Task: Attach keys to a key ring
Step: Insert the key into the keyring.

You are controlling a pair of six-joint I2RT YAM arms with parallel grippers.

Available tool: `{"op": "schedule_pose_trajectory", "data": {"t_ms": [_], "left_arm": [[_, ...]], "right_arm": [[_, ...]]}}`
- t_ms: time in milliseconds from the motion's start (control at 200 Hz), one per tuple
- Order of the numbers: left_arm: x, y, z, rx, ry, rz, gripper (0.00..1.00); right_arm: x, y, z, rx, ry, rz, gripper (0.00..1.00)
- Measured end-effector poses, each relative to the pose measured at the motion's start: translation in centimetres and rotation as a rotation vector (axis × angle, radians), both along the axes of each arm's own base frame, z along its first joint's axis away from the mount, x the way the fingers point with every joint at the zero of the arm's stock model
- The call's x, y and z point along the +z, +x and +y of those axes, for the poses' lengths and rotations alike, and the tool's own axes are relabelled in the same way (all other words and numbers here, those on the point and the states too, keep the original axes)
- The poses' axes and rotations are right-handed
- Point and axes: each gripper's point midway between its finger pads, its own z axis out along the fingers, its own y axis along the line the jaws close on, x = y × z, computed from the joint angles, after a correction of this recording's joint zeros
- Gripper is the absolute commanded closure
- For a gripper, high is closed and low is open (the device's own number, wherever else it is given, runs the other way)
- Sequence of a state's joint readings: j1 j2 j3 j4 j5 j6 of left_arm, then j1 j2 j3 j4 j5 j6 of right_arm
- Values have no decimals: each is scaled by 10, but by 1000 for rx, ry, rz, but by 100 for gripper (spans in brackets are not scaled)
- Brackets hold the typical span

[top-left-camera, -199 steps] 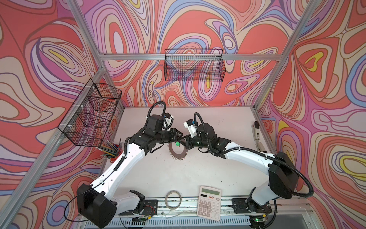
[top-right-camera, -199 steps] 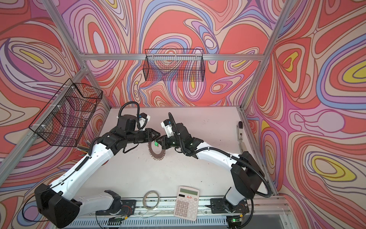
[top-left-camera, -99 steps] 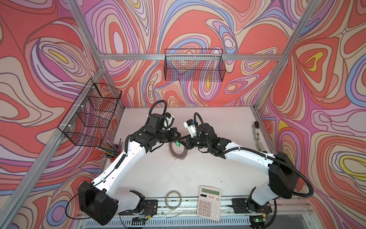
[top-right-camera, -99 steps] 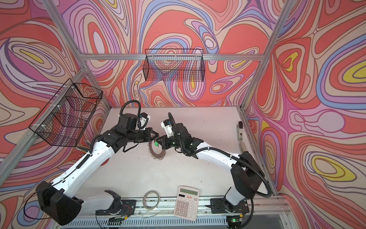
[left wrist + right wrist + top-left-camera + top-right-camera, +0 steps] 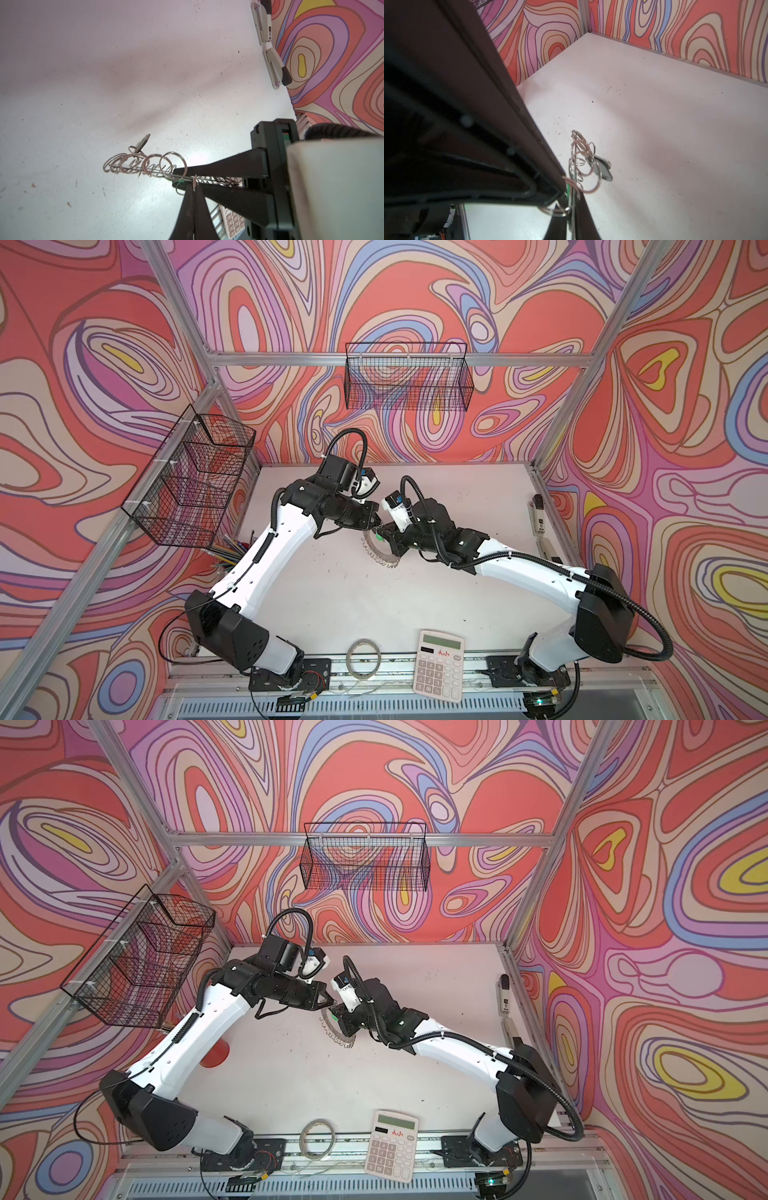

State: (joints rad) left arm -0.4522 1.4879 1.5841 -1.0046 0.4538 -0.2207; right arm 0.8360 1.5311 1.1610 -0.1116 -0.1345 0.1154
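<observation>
Grey metal shows between the two arms in both top views: the key ring [image 5: 382, 558] [image 5: 338, 1033] is held tilted above the white table [image 5: 332, 597]. The right gripper [image 5: 387, 536] is clamped on its upper edge. The left gripper [image 5: 376, 524] meets it tip to tip, with the green tag [image 5: 379, 537] right at that meeting point. A calculator [image 5: 440, 664] lies well apart, at the near edge.

From the left wrist, the key ring [image 5: 141, 168] appears edge-on. The right gripper [image 5: 176, 176] has both fingers pressed flat against it. The left gripper [image 5: 194, 187] is closed, pinching a thin wire loop [image 5: 194, 182] at the rim. I cannot tell whether that loop belongs to the green key. A key with a dark tag [image 5: 143, 142] hangs from the far side of the ring.

From the right wrist, the right gripper [image 5: 572, 207] is closed on the key ring [image 5: 574, 162]. The dark-tagged key [image 5: 603, 169] dangles just beside it. The left gripper [image 5: 560, 187] has its tip at the rim, against a sliver of green [image 5: 568, 187].
</observation>
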Motion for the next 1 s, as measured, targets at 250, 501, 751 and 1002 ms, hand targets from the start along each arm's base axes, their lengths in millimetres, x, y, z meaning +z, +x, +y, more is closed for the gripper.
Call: {"op": "schedule_pose_trajectory", "data": {"t_ms": [250,501,751,1002], "left_arm": [[-4,-8,-2,-52,13,8,100],[2,-10,-5,-63,-17,27,98],[23,-16,-2,-31,-95,27,66],[36,-33,14,27,-129,-58,59]], "right_arm": [[-1,-5,-6,58,-82,-96,100],[0,-9,-1,93,-39,-89,100],[-4,-4,-1,59,85,19,100],[-9,-6,2,32,161,159,100]]}}
